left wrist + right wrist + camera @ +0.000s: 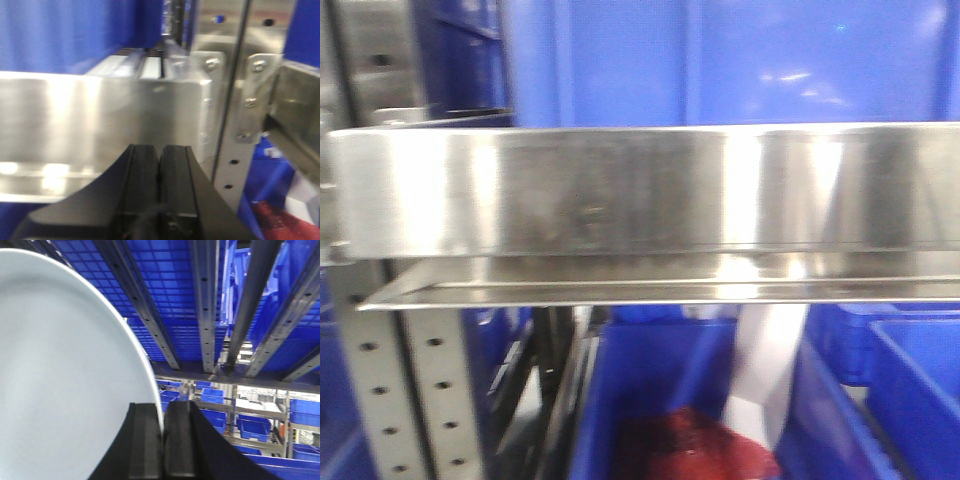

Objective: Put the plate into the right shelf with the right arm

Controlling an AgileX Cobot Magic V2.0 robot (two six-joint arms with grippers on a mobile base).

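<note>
In the right wrist view my right gripper (162, 430) is shut on the rim of the pale bluish-white plate (65, 375), which fills the left half of that view. The plate hangs under the steel slats (210, 305) of a shelf board, with blue bin bottoms above them. The front view shows the shiny steel shelf board (650, 195) edge-on, very close; neither the plate nor an arm shows there. In the left wrist view my left gripper (160, 160) is shut and empty, just in front of the shelf board's end (100, 125) and a perforated upright (235, 150).
Big blue bins stand on the board (720, 60) and below it (660, 400); one lower bin holds something red (690, 450). A perforated upright (410, 390) stands at the lower left. Further racks with blue bins (250, 425) show behind.
</note>
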